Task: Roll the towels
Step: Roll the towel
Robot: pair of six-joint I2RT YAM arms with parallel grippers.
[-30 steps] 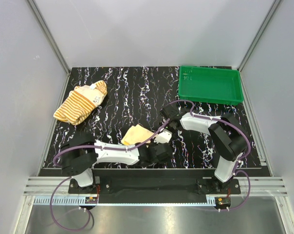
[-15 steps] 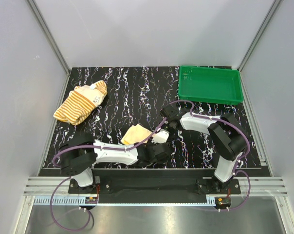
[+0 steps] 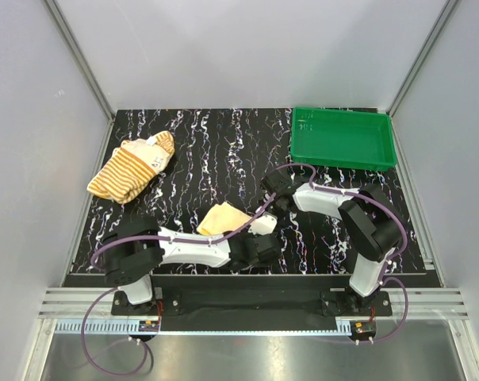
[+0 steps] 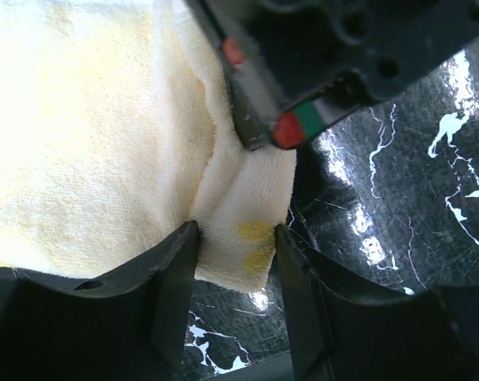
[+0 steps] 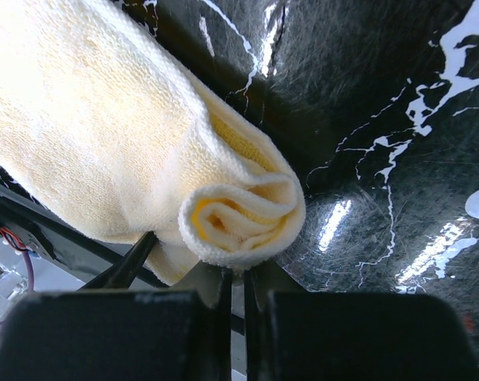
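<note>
Front-centre of the black marbled table (image 3: 224, 151): yellow towel (image 5: 105, 135), partly rolled, one end coiled. Right gripper (image 5: 235, 279) is clenched at that coil, possibly nipping an edge; I can't tell. Left gripper (image 4: 233, 238) is parted, loosely straddling a corner. Advice: tuck the corner under and roll with even tension. Far left: striped towel (image 3: 132, 168), unrolled, white tag (image 3: 152, 141) unreadable. No brands legible.

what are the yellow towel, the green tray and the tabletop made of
Yellow towel: terry cloth, likely cotton; matte, with fuzzy looped pile and soft folds.
Tray: probably moulded plastic; uniform green, smooth walls, slight sheen.
Table: hard and glossy, black with white veins; light reflects off it. Whether it is real marble or a printed laminate cannot be told.
</note>
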